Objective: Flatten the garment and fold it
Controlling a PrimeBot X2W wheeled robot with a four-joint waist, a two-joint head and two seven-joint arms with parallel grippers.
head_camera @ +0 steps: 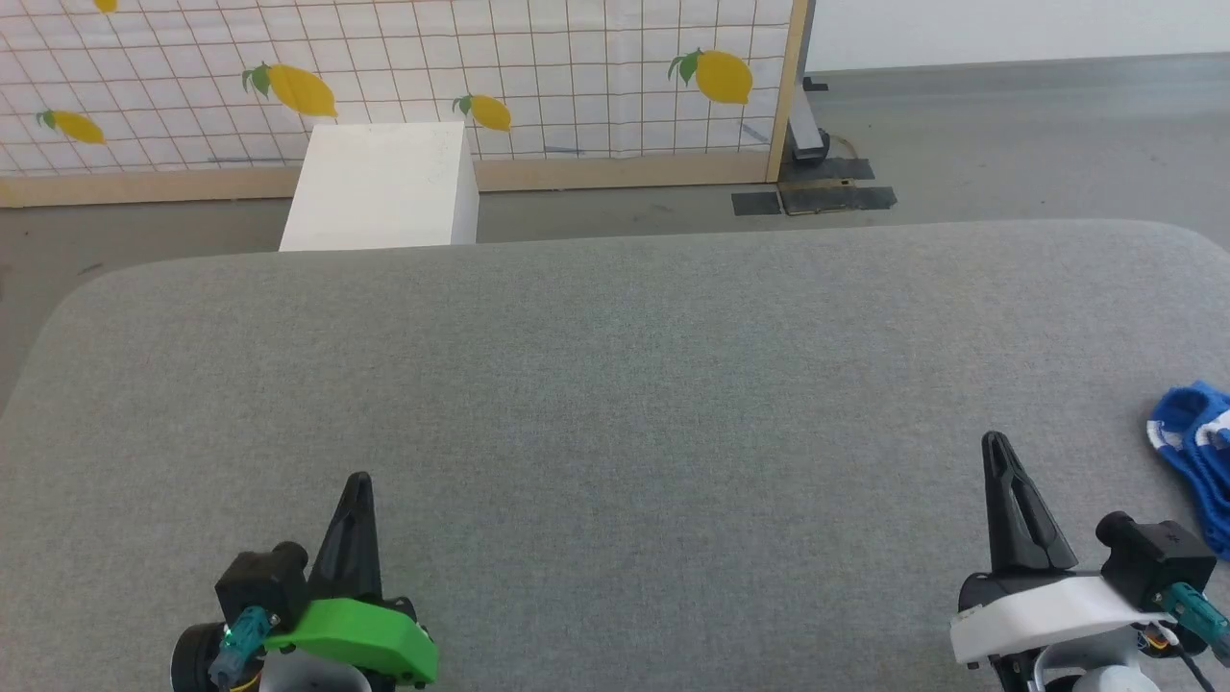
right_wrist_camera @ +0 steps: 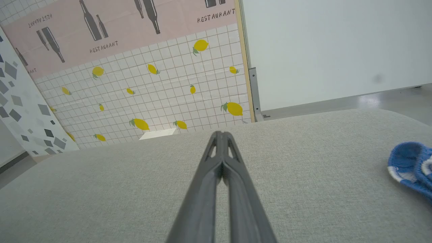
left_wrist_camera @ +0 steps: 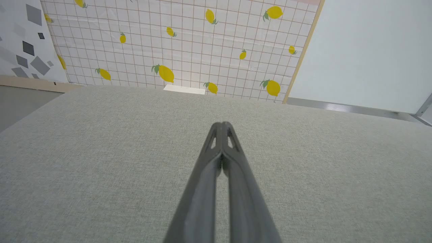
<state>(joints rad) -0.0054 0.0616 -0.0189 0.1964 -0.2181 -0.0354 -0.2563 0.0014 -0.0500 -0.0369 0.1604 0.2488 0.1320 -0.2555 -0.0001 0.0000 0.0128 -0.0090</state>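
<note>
Lying bunched at the far right edge of the grey padded surface (head_camera: 615,384), the garment (head_camera: 1194,452) is cut off by the frame in the head view. Only a crumpled blue lobe with a white trim band can be seen, so its full outline and long axis cannot be told from here. What shows seems to run roughly along that right edge, though that is a guess. The right gripper (head_camera: 995,442) sits well above the surface with its two dark fingers pressed together, tips meeting, holding nothing. The garment lies to its right, near but apart, about as far forward as its fingertips. In the right wrist view the garment sits at the right border, well off the line along which the fingers point. The left gripper (head_camera: 357,481) is likewise closed and empty, well apart from the garment across the width of the surface, with bare grey fabric ahead of it. The right arm is plainly the nearer one, and the coming move turns on going sideways to the right rather than forward. Its fingers would need to part and swing toward the cloth before any of it can be drawn to the middle for flattening. Nothing of the task is done yet: the garment is neither spread nor folded.
</note>
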